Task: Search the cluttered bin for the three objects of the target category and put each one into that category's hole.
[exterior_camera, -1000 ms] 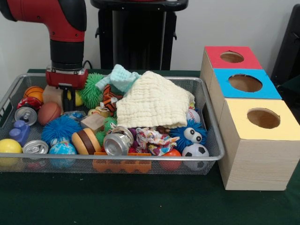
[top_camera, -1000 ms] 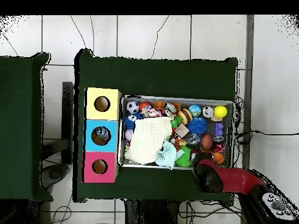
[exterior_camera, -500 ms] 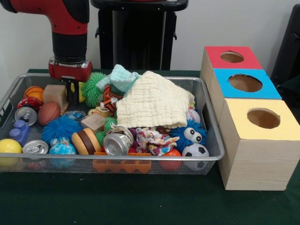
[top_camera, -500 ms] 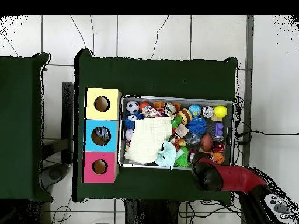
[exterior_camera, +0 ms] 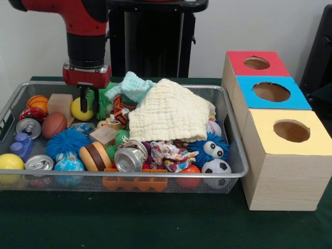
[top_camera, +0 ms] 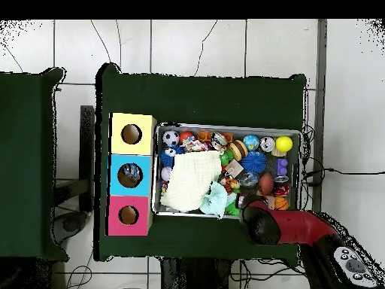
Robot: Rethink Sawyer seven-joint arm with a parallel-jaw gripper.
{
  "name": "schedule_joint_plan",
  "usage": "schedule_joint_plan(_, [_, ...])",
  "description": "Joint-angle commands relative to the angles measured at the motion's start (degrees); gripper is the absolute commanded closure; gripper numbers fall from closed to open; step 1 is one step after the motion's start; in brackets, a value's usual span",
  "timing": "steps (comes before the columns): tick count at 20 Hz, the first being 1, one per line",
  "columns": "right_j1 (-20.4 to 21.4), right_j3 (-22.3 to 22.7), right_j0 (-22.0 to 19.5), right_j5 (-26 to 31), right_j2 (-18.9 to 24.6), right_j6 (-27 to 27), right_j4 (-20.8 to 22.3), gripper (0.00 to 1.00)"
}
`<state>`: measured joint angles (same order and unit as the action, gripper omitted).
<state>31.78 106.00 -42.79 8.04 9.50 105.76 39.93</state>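
The wire mesh bin is packed with toys, balls and cloths; it also shows in the overhead view. A see-through plastic bottle shows in the bin; any others are hidden under the clutter. My gripper hangs open and empty over the bin's far left part. It is just above a yellow ball and beside a green spiky ball. In the overhead view the red arm covers the gripper. Three wooden boxes with holes stand beside the bin: red, blue and yellow.
A cream cloth and a teal cloth cover the bin's middle. Silver cans lie at the front, the front left and the left. A wooden block stands left of the gripper. The robot's black pedestal is behind the bin.
My gripper has moved to the picture's right in the front view along the bin's far side, from beside the wooden block to over the yellow ball. Nothing in the bin has moved.
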Motion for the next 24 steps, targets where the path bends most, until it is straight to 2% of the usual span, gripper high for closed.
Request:
schedule_joint_plan(1, [-1.9,1.6,0.6,1.3,2.8,3.4,-0.5,0.00])
schedule_joint_plan(7, [-2.6,1.2,-0.2,0.9,3.6,3.1,-0.5,0.00])
schedule_joint_plan(17, [-4.1,1.4,-1.9,-3.5,4.4,4.1,0.3,0.00])
schedule_joint_plan(19, [-4.9,-0.4,-2.2,-4.0,5.0,3.4,0.8,0.00])
schedule_joint_plan(24, [-3.9,-6.0,-0.5,-0.8,6.1,0.3,0.8,0.00])
